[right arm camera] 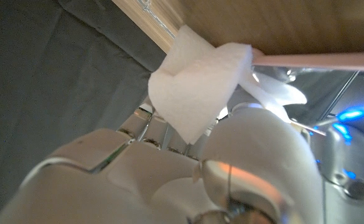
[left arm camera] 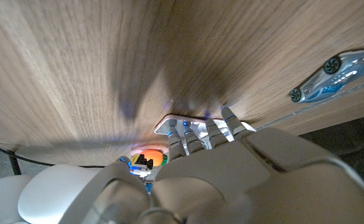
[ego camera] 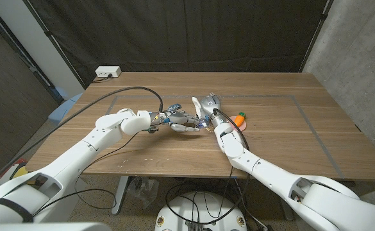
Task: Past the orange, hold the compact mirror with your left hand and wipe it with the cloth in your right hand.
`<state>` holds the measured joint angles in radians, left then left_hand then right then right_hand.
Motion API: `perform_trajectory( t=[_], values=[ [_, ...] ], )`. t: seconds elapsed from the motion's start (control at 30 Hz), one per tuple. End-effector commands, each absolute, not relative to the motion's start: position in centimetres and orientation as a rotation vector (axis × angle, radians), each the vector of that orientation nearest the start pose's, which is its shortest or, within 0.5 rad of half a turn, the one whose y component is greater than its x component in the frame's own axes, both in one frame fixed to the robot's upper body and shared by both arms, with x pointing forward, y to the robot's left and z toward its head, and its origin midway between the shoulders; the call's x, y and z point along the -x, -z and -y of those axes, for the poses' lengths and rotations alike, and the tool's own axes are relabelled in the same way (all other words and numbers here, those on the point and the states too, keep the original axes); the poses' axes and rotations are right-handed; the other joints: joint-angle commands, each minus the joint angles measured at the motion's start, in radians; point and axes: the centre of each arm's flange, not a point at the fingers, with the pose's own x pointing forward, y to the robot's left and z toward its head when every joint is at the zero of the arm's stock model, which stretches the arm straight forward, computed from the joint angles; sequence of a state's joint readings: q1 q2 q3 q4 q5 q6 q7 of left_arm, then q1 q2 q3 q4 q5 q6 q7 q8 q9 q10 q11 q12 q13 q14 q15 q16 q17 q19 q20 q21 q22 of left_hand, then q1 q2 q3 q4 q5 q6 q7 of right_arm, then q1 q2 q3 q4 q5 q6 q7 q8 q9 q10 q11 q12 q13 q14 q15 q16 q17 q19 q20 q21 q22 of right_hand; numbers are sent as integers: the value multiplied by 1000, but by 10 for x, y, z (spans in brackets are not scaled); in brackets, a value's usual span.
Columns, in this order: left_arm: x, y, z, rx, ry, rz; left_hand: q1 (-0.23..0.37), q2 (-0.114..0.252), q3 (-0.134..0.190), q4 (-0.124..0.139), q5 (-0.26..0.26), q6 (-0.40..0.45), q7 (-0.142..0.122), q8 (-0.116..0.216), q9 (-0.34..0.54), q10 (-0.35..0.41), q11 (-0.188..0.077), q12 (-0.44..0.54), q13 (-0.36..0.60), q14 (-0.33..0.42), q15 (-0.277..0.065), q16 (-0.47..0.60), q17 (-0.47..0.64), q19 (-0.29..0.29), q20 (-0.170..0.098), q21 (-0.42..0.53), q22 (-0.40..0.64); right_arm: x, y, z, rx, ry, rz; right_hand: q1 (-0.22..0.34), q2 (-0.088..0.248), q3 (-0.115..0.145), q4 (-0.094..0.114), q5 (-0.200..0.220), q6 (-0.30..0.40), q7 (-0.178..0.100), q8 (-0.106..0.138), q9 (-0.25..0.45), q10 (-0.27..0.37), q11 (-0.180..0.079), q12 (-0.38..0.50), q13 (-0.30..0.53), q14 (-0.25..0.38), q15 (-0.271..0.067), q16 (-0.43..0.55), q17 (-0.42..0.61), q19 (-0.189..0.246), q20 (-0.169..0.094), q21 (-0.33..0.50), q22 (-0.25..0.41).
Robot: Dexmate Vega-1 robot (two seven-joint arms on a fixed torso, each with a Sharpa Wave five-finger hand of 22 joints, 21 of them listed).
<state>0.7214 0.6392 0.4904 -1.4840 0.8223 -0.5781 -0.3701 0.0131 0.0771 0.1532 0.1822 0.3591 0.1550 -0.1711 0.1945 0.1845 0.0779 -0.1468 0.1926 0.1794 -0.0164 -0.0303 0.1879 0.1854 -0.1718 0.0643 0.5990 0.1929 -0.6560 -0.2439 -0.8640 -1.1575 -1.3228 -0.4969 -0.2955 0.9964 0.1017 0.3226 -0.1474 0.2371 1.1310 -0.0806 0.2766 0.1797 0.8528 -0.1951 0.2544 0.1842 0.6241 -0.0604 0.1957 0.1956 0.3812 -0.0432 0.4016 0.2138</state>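
Observation:
My left hand reaches across the table's middle, and its fingertips are at the edge of the compact mirror, a thin pale slab on the wood. Just beyond it, my right hand pinches a white cloth and holds it against the mirror. In the right wrist view the cloth hangs folded beside the mirror's pink rim. The orange, small with a green top, sits to the right of both hands, with a pink patch under it. The orange also shows beyond my left hand's fingers.
A silver-blue toy car lies on the table near my left hand. A black cable loops over the table's left part. At the far left corner a white power strip lies. Grey tape lines mark a rectangle on the wood.

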Motion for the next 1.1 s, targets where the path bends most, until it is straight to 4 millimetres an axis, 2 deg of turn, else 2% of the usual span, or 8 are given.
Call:
perform_trajectory(
  t=[0.03,0.43,0.63,0.8,1.0,1.1],
  values=[
    [-609,36,-172,-1814,600,763,2,81,-2,1,4,-4,-3,-3,1,-5,2,5,5,-3,-119,2,2,-59,-4,-3,3,-664,41,89,1793,537,683,15,3,-3,1,5,71,-69,-6,1,9,-3,-4,4,7,-176,-2,0,-6,-57,3,2],
    [-609,32,-171,-1808,581,780,3,82,-2,1,5,-4,-1,-2,1,-5,1,6,5,-4,-118,2,2,-58,-5,-3,3,-629,17,106,1602,670,799,19,4,-5,1,6,75,-68,-14,2,10,-3,-8,4,10,-176,-2,1,-3,-56,6,2],
    [-608,28,-171,-1794,552,805,3,82,-2,1,5,-7,-1,-2,1,-8,5,5,5,0,-103,4,2,-61,-3,-4,3,-613,8,117,1479,730,828,18,4,-7,2,6,75,-69,-18,2,11,-3,-9,4,10,-176,-2,1,-5,-56,6,2],
    [-606,25,-171,-1785,522,838,3,82,-3,1,6,-52,-8,-16,2,-41,8,-6,6,-8,-100,1,3,-70,-3,-8,4,-604,4,124,1399,760,833,17,4,-8,4,6,77,-72,-21,3,12,-3,-10,4,11,-175,-2,1,-5,-54,7,2],
    [-600,18,-177,-1684,428,959,4,81,-5,1,6,-114,-39,-21,3,-87,10,-12,7,-23,-75,-1,6,-83,-7,-13,5,-598,5,134,1324,783,799,17,3,-9,4,7,78,-71,-23,3,12,-3,-11,4,11,-175,-3,0,-5,-52,8,2],
    [-598,14,-178,-1658,392,994,4,83,-6,1,4,-187,-49,-22,4,-149,10,-15,9,-73,-55,-8,11,-121,-2,-27,7,-598,8,139,1303,789,780,16,4,-10,5,7,80,-71,-25,3,13,-3,-11,4,11,-174,-3,0,-5,-50,8,2]
  ],
)
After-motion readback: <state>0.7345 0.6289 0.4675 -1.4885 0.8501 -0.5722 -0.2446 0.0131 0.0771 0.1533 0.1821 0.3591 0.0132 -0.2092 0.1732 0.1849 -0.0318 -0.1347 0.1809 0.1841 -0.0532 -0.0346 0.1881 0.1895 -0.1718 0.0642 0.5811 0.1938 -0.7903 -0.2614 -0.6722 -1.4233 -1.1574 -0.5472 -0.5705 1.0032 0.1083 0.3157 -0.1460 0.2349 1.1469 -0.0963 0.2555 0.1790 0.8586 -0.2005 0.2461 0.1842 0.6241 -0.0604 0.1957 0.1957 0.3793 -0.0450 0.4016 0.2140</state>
